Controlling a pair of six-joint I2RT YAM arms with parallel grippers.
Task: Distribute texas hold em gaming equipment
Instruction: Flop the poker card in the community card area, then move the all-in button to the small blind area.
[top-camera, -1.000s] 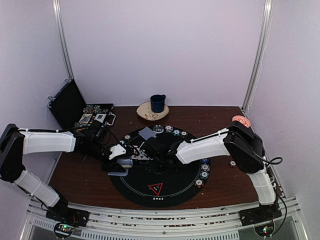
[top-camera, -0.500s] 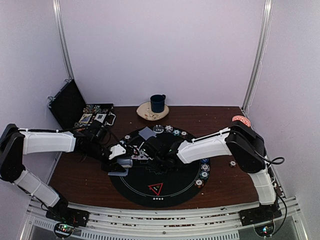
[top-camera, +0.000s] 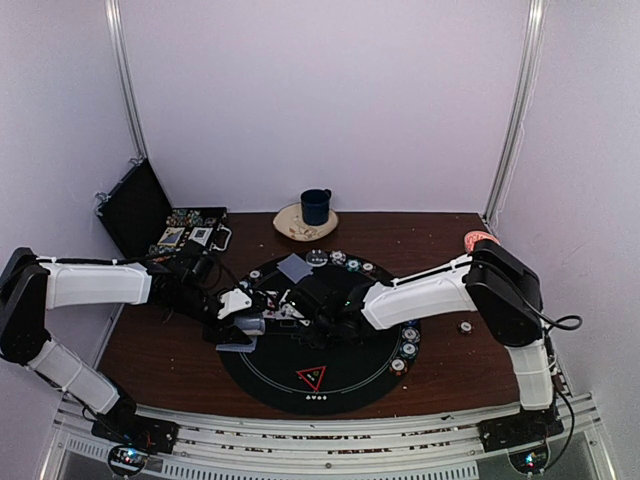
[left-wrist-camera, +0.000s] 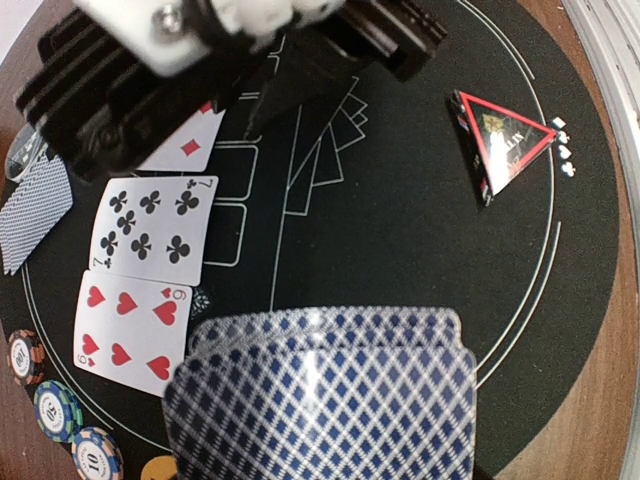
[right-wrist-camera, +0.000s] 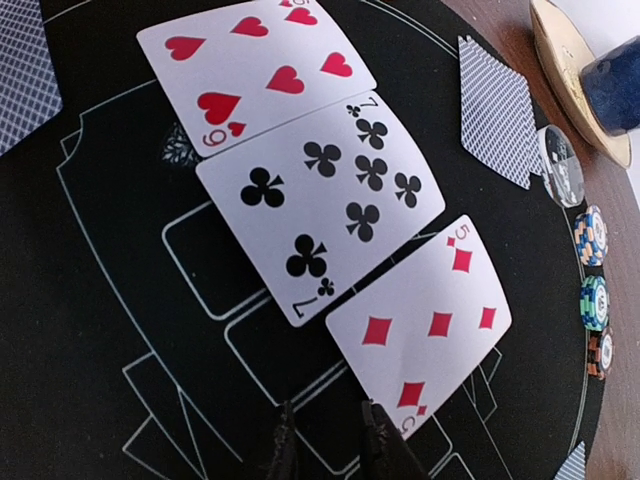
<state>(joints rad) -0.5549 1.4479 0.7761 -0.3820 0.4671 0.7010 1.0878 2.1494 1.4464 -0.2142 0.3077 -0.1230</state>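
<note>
Red diamond five (right-wrist-camera: 420, 320) just beyond right pincer (right-wrist-camera: 325, 450); left pincer (top-camera: 243, 326) grips deck (left-wrist-camera: 320, 400).

A dark blue mug (top-camera: 316, 206) stands upright on a tan plate (top-camera: 292, 226) at the far side of the brown bench (top-camera: 430, 235), just behind a round black mat (top-camera: 350, 375) that has white lines printed on it. At the far left a black case (top-camera: 135, 208) lies open with its lid raised. Near the right edge there is a small red-patterned bowl (top-camera: 478, 238), partly hidden.
</note>
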